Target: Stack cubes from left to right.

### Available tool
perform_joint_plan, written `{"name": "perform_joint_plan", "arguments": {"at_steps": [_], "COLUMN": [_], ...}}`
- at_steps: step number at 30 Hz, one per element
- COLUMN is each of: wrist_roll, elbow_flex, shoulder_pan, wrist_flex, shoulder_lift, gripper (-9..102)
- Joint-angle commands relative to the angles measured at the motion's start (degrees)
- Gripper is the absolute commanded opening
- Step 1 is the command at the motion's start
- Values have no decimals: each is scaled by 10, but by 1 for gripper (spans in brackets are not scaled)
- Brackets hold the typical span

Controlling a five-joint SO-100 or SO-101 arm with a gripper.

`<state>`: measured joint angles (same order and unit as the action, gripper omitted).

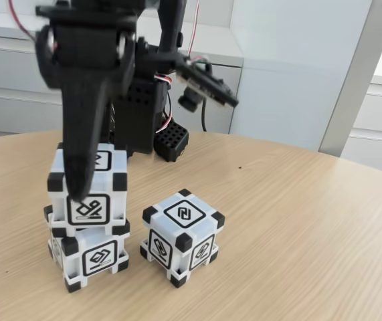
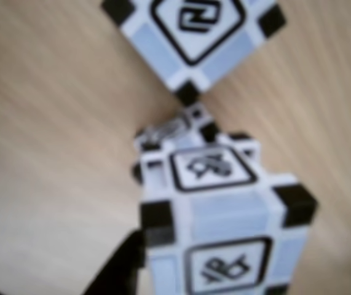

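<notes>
On the pale wooden table [image 1: 298, 221] in the fixed view, two of the cubes stand stacked at the left: the upper cube [image 1: 100, 194] sits on the lower cube [image 1: 97, 254], turned a little so its edges do not line up with the one beneath. The third cube [image 1: 180, 235] stands alone on the table just to the right of the stack, apart from it, one corner facing the camera.

The black arm comes down from above over the stack. One long dark finger [image 1: 83, 147] hangs across the front face of the upper cube, its tip reaching down to the framed glyph on that face. The gripper [image 1: 87, 190] is at this cube, but the other finger is hidden behind it — whether the jaws press on the cube or stand slack I cannot tell.

The wrist view is blurred. It looks down the stacked pair [image 2: 221, 209], the near cube's glyph faces filling the lower right, with a dark finger [image 2: 117, 270] beside its lower left edge. The lone cube [image 2: 193, 34] lies at the top edge, close to the stack but not touching it — bare table [image 2: 46, 153] spreads to the left
</notes>
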<state>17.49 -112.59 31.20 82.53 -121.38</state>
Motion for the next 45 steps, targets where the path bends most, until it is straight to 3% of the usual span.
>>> {"name": "perform_joint_plan", "arguments": {"at_steps": [1,8,17,30,45], "wrist_roll": [-8,7,0,58,175], "elbow_flex": [11,13,11,2,-75], "shoulder_pan": [-3,-16,-192,-298,-294], "wrist_flex": [5,4,4,4,4], "shoulder_lift": [-36,-63,-78,-115,-18], "gripper": [38,40,44,46,46]}}
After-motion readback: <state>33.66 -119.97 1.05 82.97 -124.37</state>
